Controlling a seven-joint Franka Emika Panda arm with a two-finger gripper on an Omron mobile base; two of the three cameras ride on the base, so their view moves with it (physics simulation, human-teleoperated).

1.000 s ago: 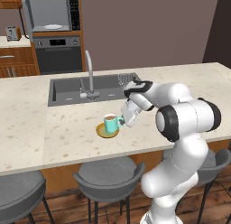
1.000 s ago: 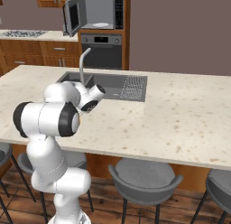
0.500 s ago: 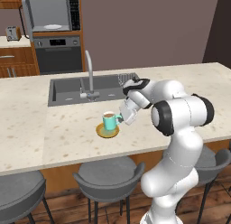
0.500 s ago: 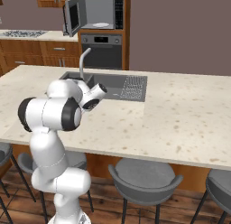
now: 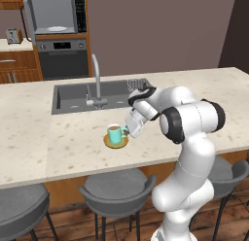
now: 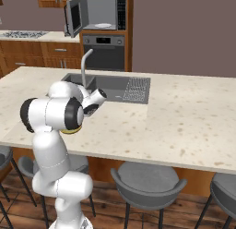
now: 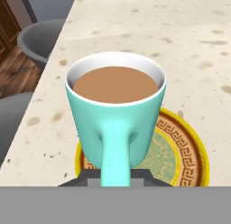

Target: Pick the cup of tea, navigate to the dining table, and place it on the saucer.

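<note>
The cup of tea [image 7: 115, 105] is sitting upright on the saucer [image 7: 180, 148], near the table's [image 5: 58, 143] front edge. Pincer [image 5: 127, 132] is gripping the handle. Judged: placement nearly done, release and retreat remaining.

Grey bar stools [image 5: 114, 189], open microwave [image 6: 96, 13], black oven [image 5: 63, 59], toaster [image 5: 13, 36], stovetop [image 6: 24, 34]

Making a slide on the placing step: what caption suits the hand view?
Teal cup of tea standing on the yellow-brown saucer on the dining table, handle toward the camera.
</note>
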